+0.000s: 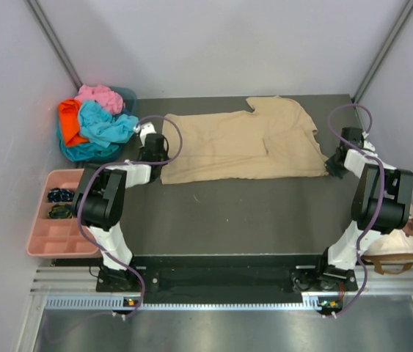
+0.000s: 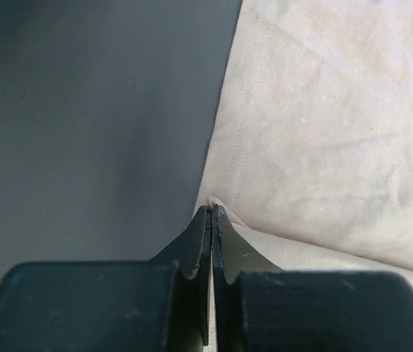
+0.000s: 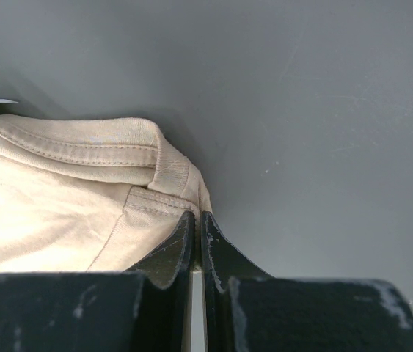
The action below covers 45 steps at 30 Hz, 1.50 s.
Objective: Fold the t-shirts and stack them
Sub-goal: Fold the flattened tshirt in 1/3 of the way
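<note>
The large tan t-shirt (image 1: 239,145) lies spread across the far half of the dark table (image 1: 235,213), partly folded over itself. My left gripper (image 1: 163,163) is shut on the shirt's left edge (image 2: 217,204) at the table surface. My right gripper (image 1: 332,166) is shut on the shirt's near right corner, by a stitched hem (image 3: 169,192). The turquoise (image 1: 103,125), orange (image 1: 69,119) and pink (image 1: 99,96) t-shirts sit piled in a teal basket (image 1: 127,95) at the far left.
A pink compartment tray (image 1: 56,229) with small dark items sits off the table's left edge. A cream cap (image 1: 397,246) lies off the right edge by the right arm. Grey walls close in on three sides.
</note>
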### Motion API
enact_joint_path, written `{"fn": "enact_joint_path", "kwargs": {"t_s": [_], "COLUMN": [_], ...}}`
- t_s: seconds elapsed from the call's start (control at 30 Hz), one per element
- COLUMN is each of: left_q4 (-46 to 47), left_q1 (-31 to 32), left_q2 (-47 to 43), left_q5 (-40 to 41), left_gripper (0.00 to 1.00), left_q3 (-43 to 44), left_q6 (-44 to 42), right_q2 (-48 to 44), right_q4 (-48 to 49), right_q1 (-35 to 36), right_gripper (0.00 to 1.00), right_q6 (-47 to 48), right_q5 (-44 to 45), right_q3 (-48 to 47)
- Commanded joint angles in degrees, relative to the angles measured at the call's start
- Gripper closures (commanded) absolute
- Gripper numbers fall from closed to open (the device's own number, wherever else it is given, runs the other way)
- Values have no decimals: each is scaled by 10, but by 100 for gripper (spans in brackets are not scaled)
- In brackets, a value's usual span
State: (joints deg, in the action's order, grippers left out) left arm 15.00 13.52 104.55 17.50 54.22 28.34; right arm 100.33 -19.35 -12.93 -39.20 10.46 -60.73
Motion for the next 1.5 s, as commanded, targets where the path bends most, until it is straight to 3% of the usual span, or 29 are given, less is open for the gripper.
{"fn": "enact_joint_path", "kwargs": {"t_s": [0.0, 0.43, 0.67, 1.07, 1.13, 1.27, 1.3, 1.37, 1.4, 1.47], "left_q4": [13, 16, 12, -10, -17, -24, -23, -26, -25, -27], "left_q1": [-20, -49, -51, -51, -51, -51, -51, -50, -50, -50], "left_q2": [0, 7, 9, -6, -22, -49, -58, -66, -74, -83], "left_q5": [27, 0, 0, 36, 53, 65, 66, 67, 67, 67], "left_gripper": [100, 100, 82, 71, 63, 59, 53, 51, 50, 46], "left_q3": [21, 42, 46, 51, 48, 35, 33, 26, 22, 13], "left_q6": [-12, 1, 2, 15, 15, 22, 24, 33, 36, 42], "right_q2": [-15, -26, -24, -15, -16, -29, -32, -39, -50, -65], "right_q4": [2, -2, -2, 4, 3, -1, -2, -8, -9, -5], "right_q1": [-10, -10, -10, -10, -10, -10, -10, -10, -10, -10], "right_gripper": [100, 100, 100, 100, 92, 74, 63, 52, 40, 33], "right_q6": [-3, -7, -9, -19, -21, -25, -25, -29, -31, -38], "right_q5": [10, 17, 15, -14, -12, -3, 1, 17, 23, 37], "right_q3": [-3, -1, -4, 1, 0, -3, -3, -2, -2, 4]}}
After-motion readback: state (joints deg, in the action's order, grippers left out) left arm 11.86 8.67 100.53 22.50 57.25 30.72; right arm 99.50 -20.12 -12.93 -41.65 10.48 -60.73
